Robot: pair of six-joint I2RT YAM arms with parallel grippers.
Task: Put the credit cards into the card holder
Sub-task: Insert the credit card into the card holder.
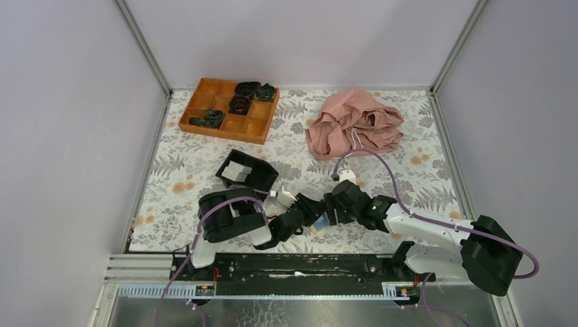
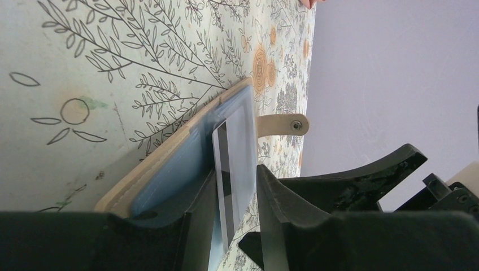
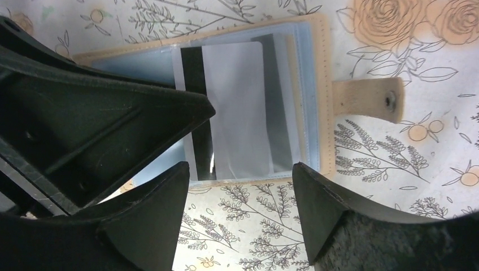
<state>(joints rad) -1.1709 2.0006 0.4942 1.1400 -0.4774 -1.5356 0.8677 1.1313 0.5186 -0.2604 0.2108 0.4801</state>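
tan card holder (image 3: pixel 316 84) lies open, a black-striped white card (image 3: pixel 237 107) on its sleeves. left gripper (image 2: pixel 236 172), partly open, straddles its edge; right gripper (image 3: pixel 240 168) gapes empty at the card's 6 o'clock.

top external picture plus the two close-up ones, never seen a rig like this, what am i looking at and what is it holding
These are two robot arms bolted at the near edge of a table with a floral cover. The wide picture looks down from above and behind them. The other two come from a camera on each wrist, so the black wedges are that arm's own fingers. On the table lie an orange tray, a black box and a pink cloth. The left gripper is partly open around the tan card holder, and a credit card with a black stripe sits in its clear sleeve. The right gripper is open over it, holding nothing.
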